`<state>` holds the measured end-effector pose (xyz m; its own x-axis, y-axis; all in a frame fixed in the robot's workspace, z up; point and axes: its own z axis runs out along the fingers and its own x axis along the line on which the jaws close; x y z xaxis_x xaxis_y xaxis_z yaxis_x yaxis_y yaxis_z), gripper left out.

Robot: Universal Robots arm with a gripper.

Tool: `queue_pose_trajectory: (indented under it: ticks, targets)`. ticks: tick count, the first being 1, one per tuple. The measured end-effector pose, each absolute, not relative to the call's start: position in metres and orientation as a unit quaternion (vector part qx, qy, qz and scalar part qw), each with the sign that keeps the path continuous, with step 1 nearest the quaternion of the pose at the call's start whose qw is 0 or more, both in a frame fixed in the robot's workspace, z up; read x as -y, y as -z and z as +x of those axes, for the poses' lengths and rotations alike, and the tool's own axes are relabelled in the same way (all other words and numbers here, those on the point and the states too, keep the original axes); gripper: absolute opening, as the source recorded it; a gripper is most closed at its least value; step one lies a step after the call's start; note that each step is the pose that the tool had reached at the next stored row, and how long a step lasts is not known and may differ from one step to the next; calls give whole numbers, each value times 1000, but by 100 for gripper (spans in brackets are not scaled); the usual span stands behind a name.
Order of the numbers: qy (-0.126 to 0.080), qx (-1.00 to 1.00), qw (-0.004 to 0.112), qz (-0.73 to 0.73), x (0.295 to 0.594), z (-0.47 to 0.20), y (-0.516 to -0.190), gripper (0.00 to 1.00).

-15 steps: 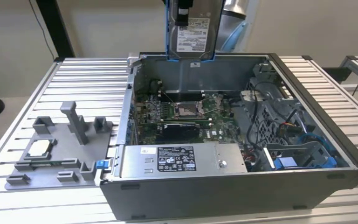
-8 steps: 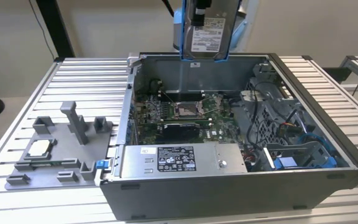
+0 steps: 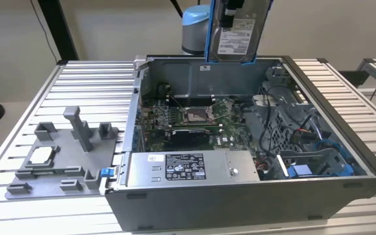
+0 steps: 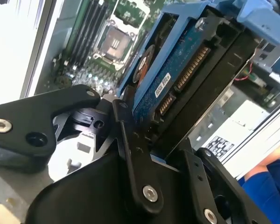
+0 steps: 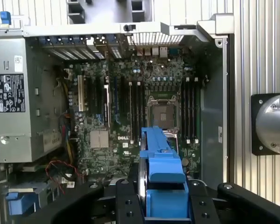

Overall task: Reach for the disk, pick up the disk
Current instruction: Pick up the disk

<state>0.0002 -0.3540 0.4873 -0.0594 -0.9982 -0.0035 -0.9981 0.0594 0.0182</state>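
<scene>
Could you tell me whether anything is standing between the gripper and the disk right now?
Nothing visible does: the gripper has its jaws shut on the disk, holding it upright above the back edge of the open computer case.

Disk is in my claw, lifted clear above the open case, hanging upright. Silver-grey metal face with white label, blue carrier frame down both edges. Second wrist view shows its blue circuit-board underside and connector edge, clamped between my black fingers.
</scene>
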Motion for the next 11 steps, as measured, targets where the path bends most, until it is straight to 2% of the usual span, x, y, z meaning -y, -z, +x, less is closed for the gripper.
queue_pose_trajectory:
  ticks: [11]
  targets:
    - [8,728,5,686,354,43,-487,0]
